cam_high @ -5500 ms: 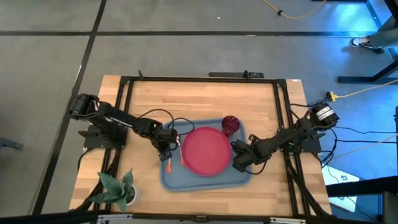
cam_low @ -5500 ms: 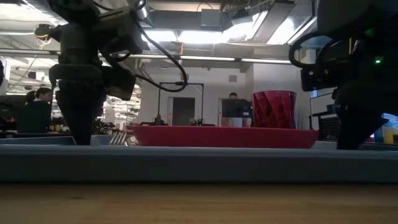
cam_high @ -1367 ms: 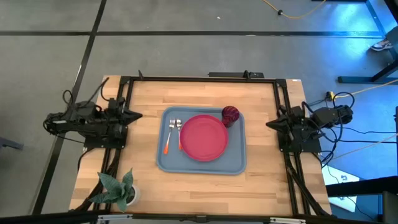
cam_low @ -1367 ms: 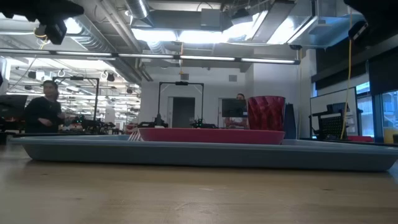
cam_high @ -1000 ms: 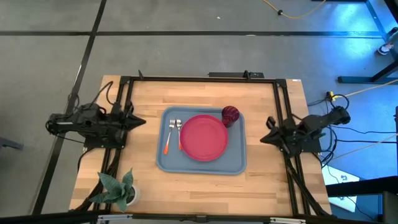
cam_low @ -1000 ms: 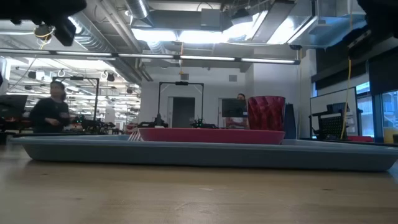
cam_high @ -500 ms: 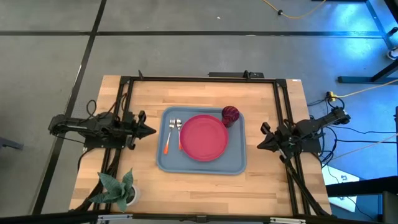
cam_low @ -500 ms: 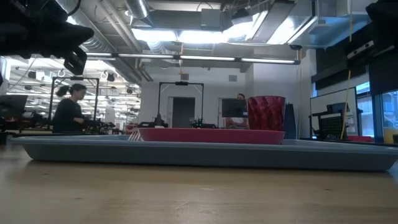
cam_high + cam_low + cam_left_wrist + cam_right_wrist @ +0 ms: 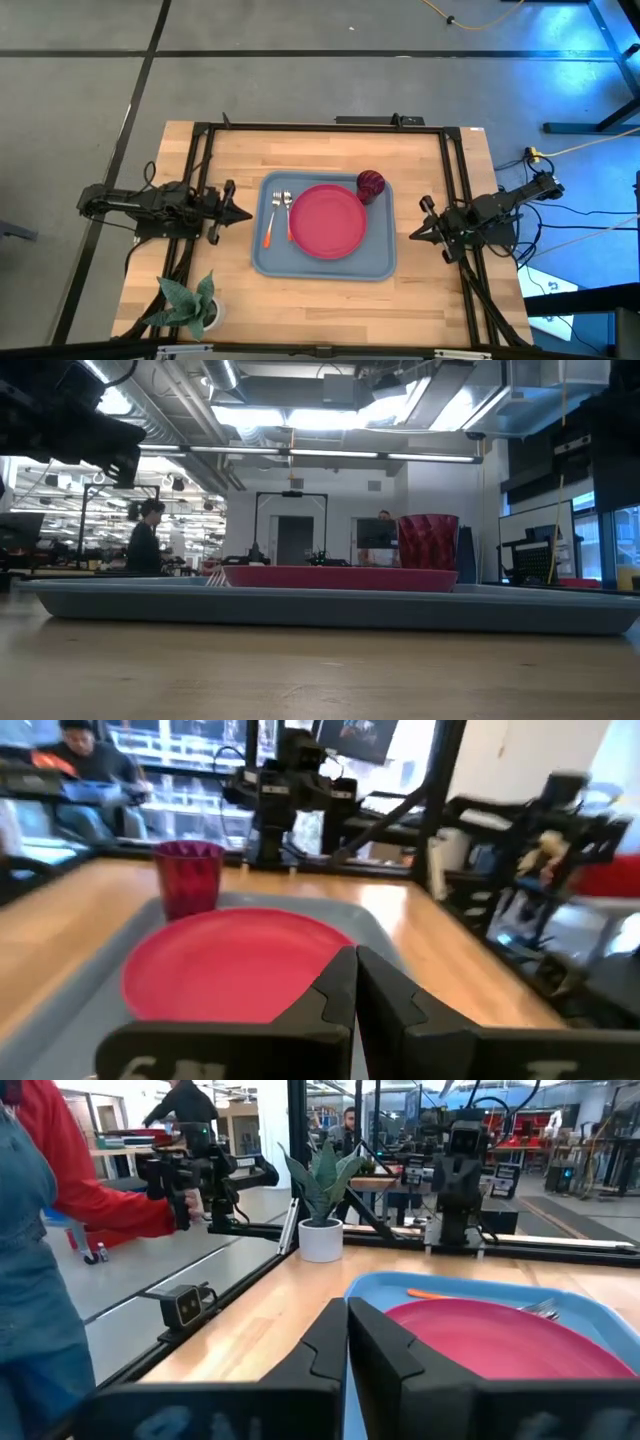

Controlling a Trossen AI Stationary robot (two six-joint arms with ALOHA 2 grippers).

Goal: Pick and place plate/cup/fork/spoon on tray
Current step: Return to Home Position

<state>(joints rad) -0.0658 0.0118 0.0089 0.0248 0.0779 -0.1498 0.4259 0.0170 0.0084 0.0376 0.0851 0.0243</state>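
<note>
The pinkish-red plate (image 9: 328,220) lies flat in the middle of the grey-blue tray (image 9: 300,268). The dark red cup (image 9: 371,185) stands upright at the tray's far right corner. The fork and spoon (image 9: 279,214) lie side by side on the tray left of the plate, orange handles toward the near edge. My left gripper (image 9: 243,212) is shut and empty just off the tray's left edge. My right gripper (image 9: 412,236) is shut and empty just off the tray's right edge. The left wrist view shows the plate (image 9: 230,965) and the cup (image 9: 188,877).
A potted plant (image 9: 190,302) stands at the table's near left corner. A black frame (image 9: 320,125) runs around the table top. A person in a red sleeve (image 9: 90,1190) holds a device beyond the table's near side. Another person (image 9: 145,545) walks in the room behind.
Both arms have drawn back from the tray toward their bases. My left gripper has moved toward the table's left, my right gripper toward the table's right, both a little farther. Both stay shut. The things on the tray have moved with it toward the table's far side.
</note>
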